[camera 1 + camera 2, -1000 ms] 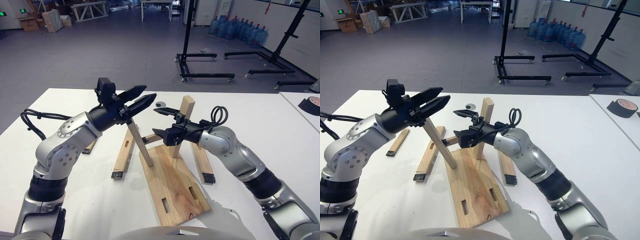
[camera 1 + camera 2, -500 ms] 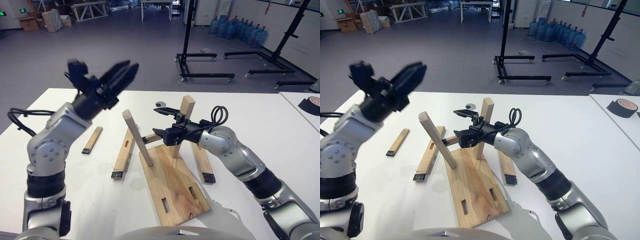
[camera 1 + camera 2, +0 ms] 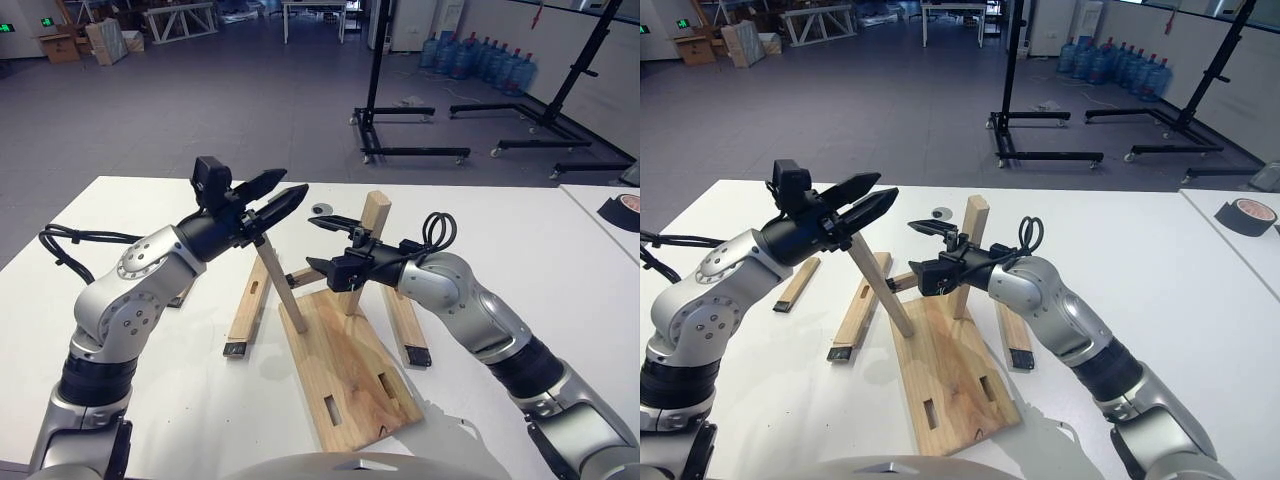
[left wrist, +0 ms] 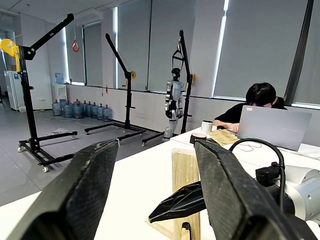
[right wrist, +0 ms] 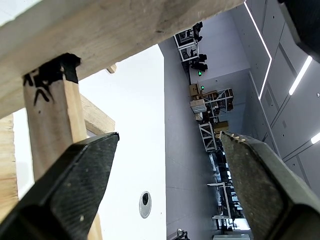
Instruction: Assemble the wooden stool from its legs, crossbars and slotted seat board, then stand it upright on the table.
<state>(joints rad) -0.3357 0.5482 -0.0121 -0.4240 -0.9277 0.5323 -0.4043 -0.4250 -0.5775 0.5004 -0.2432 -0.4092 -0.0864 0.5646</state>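
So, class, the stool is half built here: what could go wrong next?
1. The tilted leg stands in the seat board with nothing gripping it. The left gripper, fingers open, sits by its top and could knock it over.
2. The crossbar between that leg and the upright leg looks only loosely seated. The right gripper is open next to it, so a nudge may pull it out.

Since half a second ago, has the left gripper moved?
Yes. The left gripper swung down and to the robot's right, ending over the top of the tilted stool leg.
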